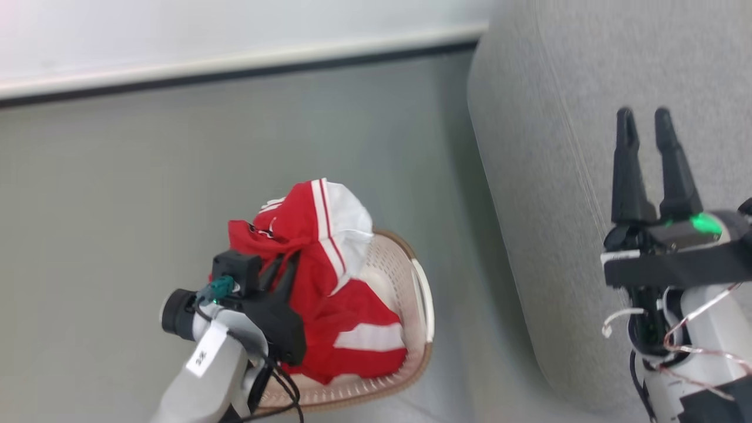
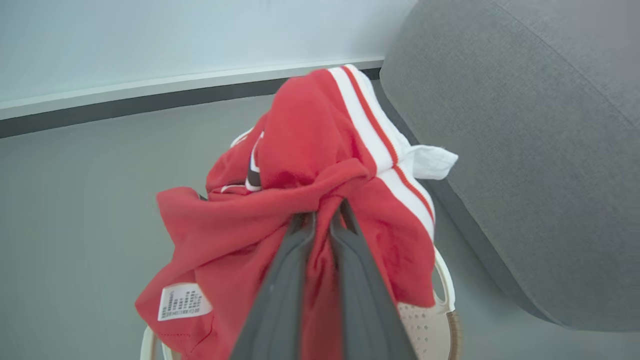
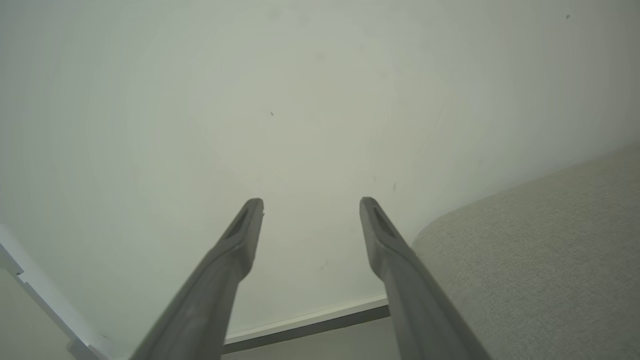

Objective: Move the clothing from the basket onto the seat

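Note:
Red clothing (image 1: pixel 317 258) with white stripes is bunched up and lifted above the cream basket (image 1: pixel 424 305) on the floor. My left gripper (image 1: pixel 282 267) is shut on a fold of it; in the left wrist view the fabric (image 2: pixel 310 190) drapes over both fingers (image 2: pixel 280 295), with a small white label (image 2: pixel 183 301) at the lower left. More red and white cloth (image 1: pixel 361 341) lies inside the basket. The grey seat (image 1: pixel 558 176) rises on the right. My right gripper (image 1: pixel 645 120) is open over the seat, holding nothing; its fingers (image 3: pixel 235 240) point at a pale wall.
Grey floor (image 1: pixel 147 194) spreads left of the basket to a white wall (image 1: pixel 176 29) with a dark skirting line. A narrow strip of floor (image 1: pixel 470 247) separates the basket from the seat's rounded side. The seat edge (image 3: pixel 540 250) fills the right wrist view's lower right.

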### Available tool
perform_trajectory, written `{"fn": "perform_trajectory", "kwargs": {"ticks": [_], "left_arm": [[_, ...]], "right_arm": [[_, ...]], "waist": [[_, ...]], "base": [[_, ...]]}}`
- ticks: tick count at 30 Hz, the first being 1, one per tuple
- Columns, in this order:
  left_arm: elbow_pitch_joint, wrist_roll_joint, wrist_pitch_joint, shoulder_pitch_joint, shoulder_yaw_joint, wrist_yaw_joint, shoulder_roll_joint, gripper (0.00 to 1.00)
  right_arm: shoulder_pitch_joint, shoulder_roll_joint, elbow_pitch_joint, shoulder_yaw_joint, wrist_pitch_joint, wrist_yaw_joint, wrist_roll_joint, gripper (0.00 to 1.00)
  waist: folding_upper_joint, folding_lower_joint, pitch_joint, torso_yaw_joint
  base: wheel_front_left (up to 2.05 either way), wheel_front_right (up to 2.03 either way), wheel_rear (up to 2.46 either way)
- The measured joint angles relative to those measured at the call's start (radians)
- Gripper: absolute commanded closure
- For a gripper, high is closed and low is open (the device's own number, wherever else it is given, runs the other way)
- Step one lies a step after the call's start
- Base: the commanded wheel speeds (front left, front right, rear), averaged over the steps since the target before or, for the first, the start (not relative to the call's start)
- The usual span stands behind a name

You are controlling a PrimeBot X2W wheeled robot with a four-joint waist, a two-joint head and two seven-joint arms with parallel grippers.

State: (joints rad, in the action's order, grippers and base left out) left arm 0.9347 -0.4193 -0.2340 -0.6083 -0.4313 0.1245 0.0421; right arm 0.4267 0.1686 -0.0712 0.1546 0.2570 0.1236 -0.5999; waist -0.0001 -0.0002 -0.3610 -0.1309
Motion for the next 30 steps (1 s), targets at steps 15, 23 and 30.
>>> {"fn": "perform_trajectory", "kwargs": {"ticks": [15, 23, 30], "left_arm": [[-0.323, -0.098, -0.015, 0.079, -0.091, 0.0, 0.002, 1.0], [-0.473, -0.126, -0.015, 0.053, -0.093, 0.0, 0.036, 1.0], [-0.522, -0.125, -0.014, -0.011, -0.087, 0.0, 0.036, 1.0]], "right_arm": [[-0.151, -0.002, -0.045, 0.071, 0.0, 0.0, -0.018, 0.0], [-0.216, 0.004, -0.002, 0.148, 0.0, 0.0, -0.023, 0.0], [-0.23, 0.019, 0.007, 0.216, 0.0, 0.0, -0.021, 0.0]], "waist": [[-0.0001, 0.0, 0.219, 0.06], [0.0, 0.0001, 0.306, 0.068], [0.0, 0.0002, 0.318, 0.062]], "base": [[0.0, 0.0, 0.0], [0.0, 0.0, 0.0], [0.0, 0.0, 0.0]]}}
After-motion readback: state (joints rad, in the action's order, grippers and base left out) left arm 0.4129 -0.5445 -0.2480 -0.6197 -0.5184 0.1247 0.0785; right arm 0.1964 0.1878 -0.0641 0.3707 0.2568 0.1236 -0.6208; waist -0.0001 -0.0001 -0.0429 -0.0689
